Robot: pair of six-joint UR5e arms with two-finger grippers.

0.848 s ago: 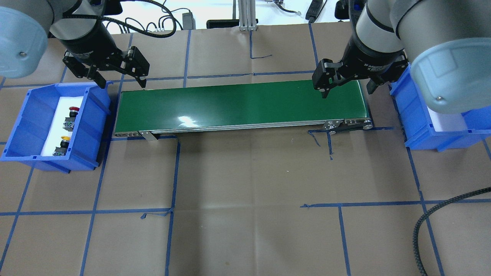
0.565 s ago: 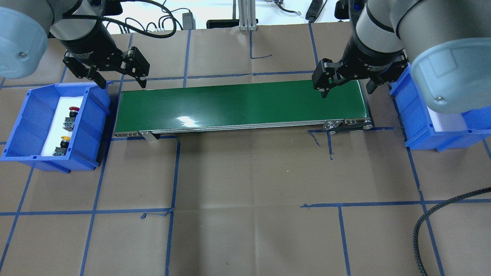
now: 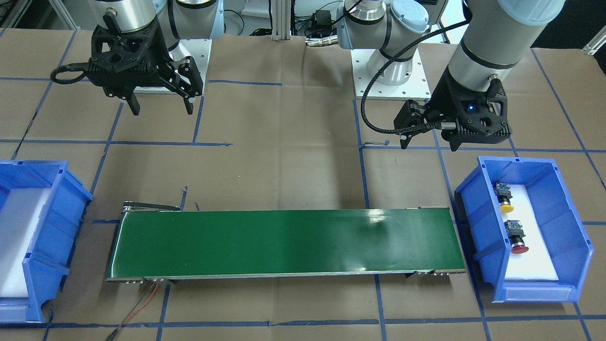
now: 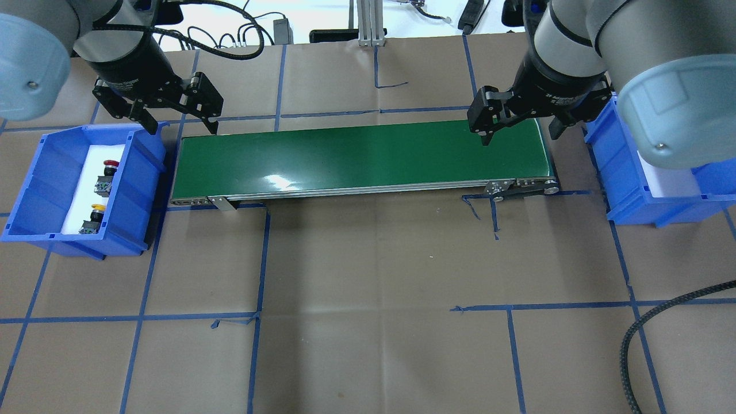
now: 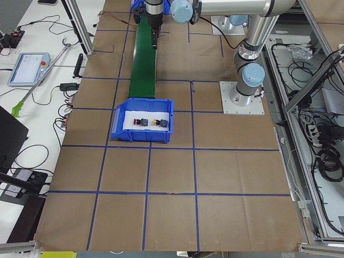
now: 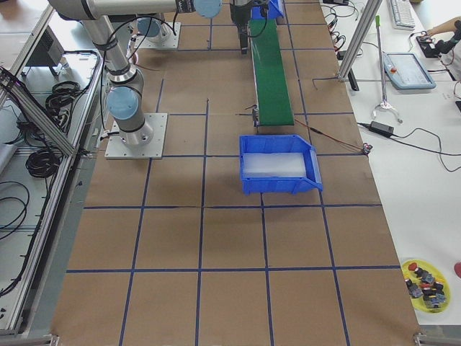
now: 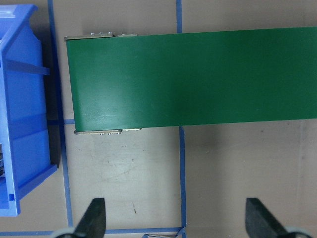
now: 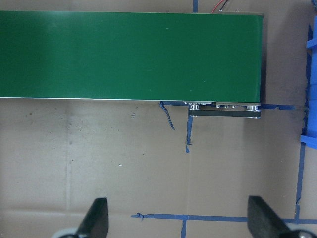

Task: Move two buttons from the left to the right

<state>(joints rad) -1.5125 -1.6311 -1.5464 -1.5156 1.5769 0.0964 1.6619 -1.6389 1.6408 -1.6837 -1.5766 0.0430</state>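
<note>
Two buttons lie on white foam in the blue left bin (image 4: 138, 190), also in the front view (image 3: 478, 222). The red-capped button (image 4: 108, 167) (image 3: 517, 237) is farther from the robot, and the yellow-capped button (image 4: 96, 211) (image 3: 503, 201) is nearer. Both also show in the left side view, the red one (image 5: 140, 122) and the yellow one (image 5: 158, 123). My left gripper (image 4: 184, 127) (image 3: 428, 144) (image 7: 176, 218) is open and empty, high beside the bin, over the belt's left end. My right gripper (image 4: 520, 138) (image 3: 162, 111) (image 8: 179, 218) is open and empty over the belt's right end.
A green conveyor belt (image 4: 362, 155) (image 3: 284, 244) runs between the left bin and a blue right bin (image 4: 621, 172) (image 3: 71, 189) lined with white foam. The table is brown paper with blue tape lines. A black cable (image 4: 638, 328) lies at the near right.
Both grippers have stayed still. The buttons and bins have not moved.
</note>
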